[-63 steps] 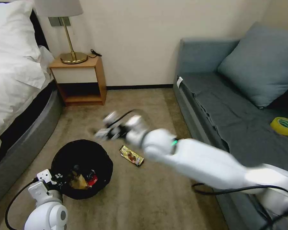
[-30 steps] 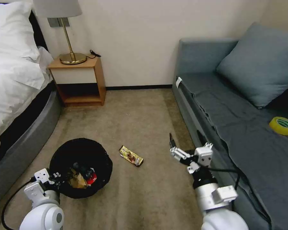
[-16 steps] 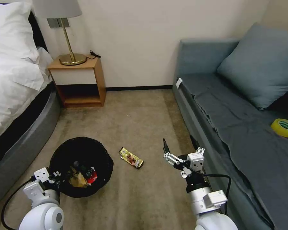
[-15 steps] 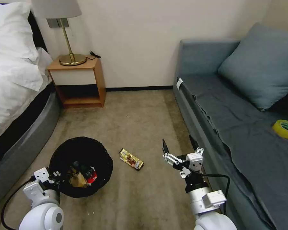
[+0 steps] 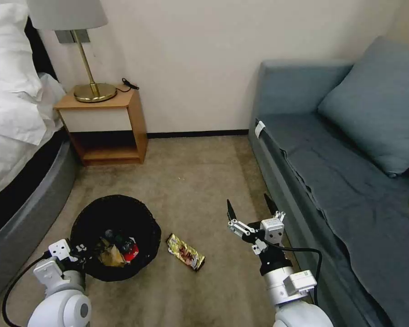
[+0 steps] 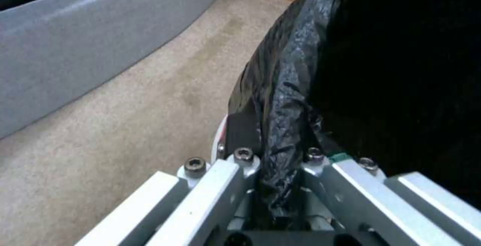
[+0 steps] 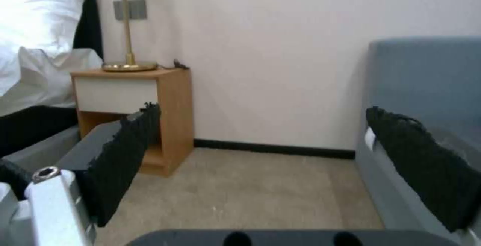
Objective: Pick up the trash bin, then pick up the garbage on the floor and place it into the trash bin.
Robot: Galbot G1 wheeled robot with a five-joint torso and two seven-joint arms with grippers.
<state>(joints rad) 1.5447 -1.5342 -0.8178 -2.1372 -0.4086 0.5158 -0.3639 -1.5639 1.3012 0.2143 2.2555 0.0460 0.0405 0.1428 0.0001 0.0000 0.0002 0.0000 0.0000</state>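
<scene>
Crinkly black plastic lines the trash bin (image 5: 116,236), the landmark on the carpet. At its near rim the left gripper (image 5: 79,252) has its jaws pinched on the bag's edge (image 6: 280,125); the wrist camera sees only darkness inside. Red, brown and dark litter (image 5: 118,250) lies within, hard to tell apart. Just right of the bin lies the gold-brown candy wrapper (image 5: 185,251). Farther right, the right gripper (image 5: 252,213) hovers, jaws spread and empty. Beyond the bin stands a nightstand (image 5: 105,127), its lamp (image 5: 72,45) cut off.
</scene>
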